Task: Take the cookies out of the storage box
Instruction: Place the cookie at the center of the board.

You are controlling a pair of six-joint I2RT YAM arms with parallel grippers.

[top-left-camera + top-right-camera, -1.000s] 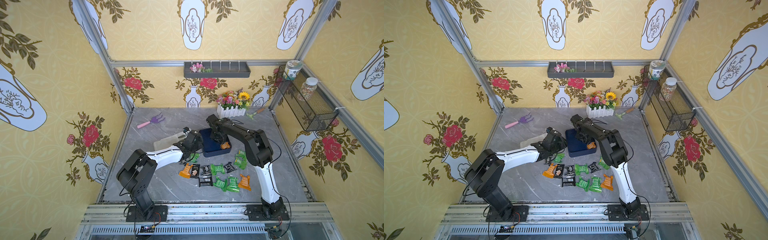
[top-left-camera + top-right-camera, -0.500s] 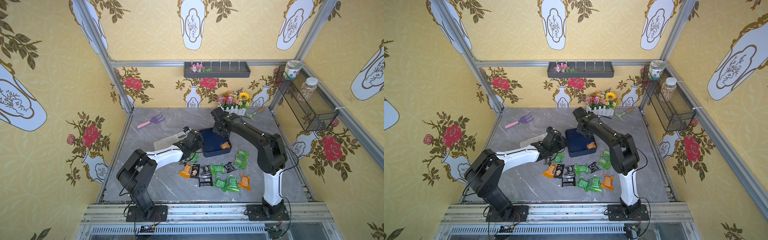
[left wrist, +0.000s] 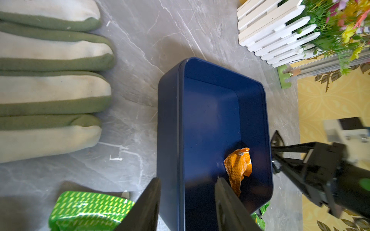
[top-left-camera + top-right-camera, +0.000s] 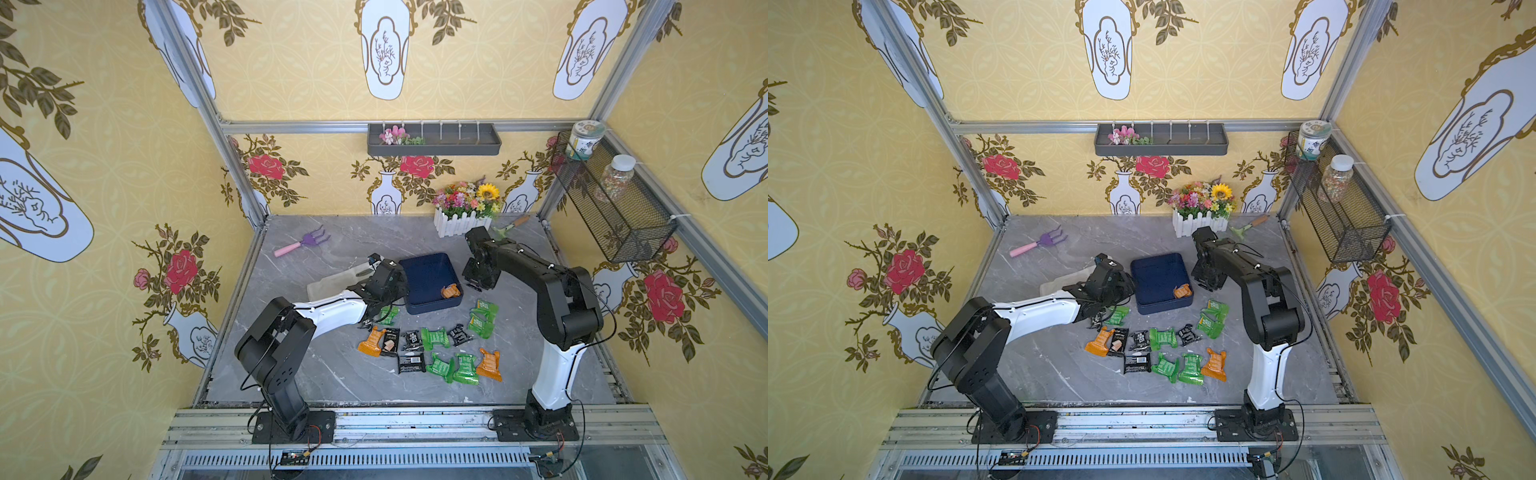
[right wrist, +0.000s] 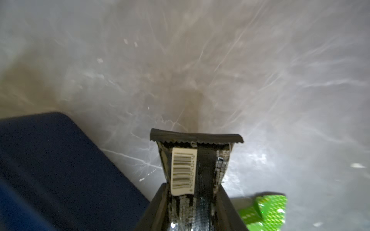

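Fingers (image 5: 158, 208) of the right gripper (image 5: 192, 186) are clamped on a black packet (image 5: 198, 160) with a barcode label. It juts past the fingertips at lower centre of the right wrist view, over the grey table (image 5: 200, 70), with a corner of the blue box (image 5: 60, 170) at lower left. On the left gripper (image 3: 187, 178) the fingers stand apart at the bottom edge of the left wrist view, one outside the box's near wall and one inside. Whether they touch that wall I cannot tell. In both top views the table fills the middle and the box sits at its centre, between the two grippers. Below the box in the frame lies a scatter of green, black and orange packets (image 4: 434, 338). One orange packet (image 4: 451, 291) lies in the box's lower right corner, just beyond the left gripper's inner finger and apart from it.
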